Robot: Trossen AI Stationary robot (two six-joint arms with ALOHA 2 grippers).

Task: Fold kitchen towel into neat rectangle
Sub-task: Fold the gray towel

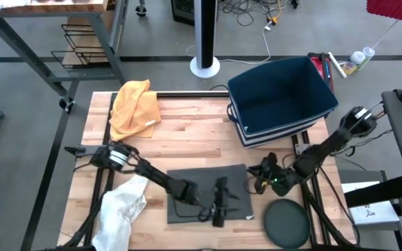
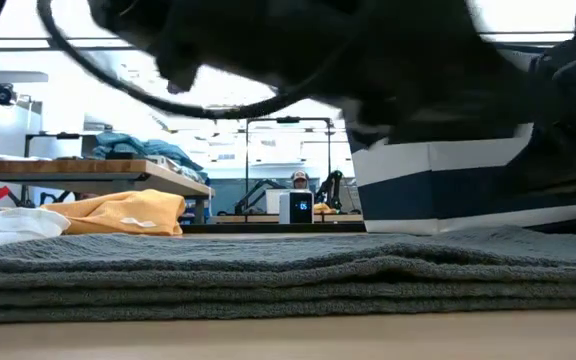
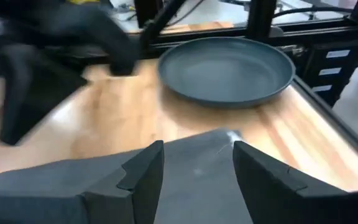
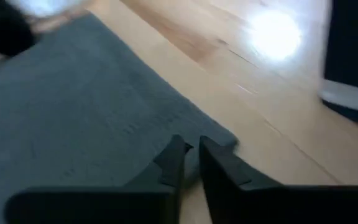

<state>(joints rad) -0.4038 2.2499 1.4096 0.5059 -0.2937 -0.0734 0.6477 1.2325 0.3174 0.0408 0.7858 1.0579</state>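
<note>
- Low view, nearest the camera: the dark grey terry kitchen towel (image 2: 288, 275) lies flat on the light wooden butcher-block worktop (image 1: 187, 132) in stacked layers, so it looks already folded to a rectangle.
- Left gripper (image 1: 218, 209) sits over the towel's near edge with its fingers (image 3: 143, 171) spread apart and nothing between them, which I read as letting go after laying the fold.
- Right gripper (image 1: 262, 174) hangs at the towel's right-hand corner; its fingers (image 4: 174, 163) stand only a slit apart, with no cloth visibly pinched.
- Just beside the towel's near right corner rests a round dark grey plate (image 1: 287, 223); a careless sweep of either arm could knock it.
- Off the towel's left, a crumpled white cloth (image 1: 121, 209) lies under the left arm, apart from the fold.
- Farther back sit a bunched yellow-orange cloth (image 1: 135, 104) and a navy blue open bin (image 1: 281, 101), both well apart from the towel.
- Beyond the worktop, a person sits at a far bench.
</note>
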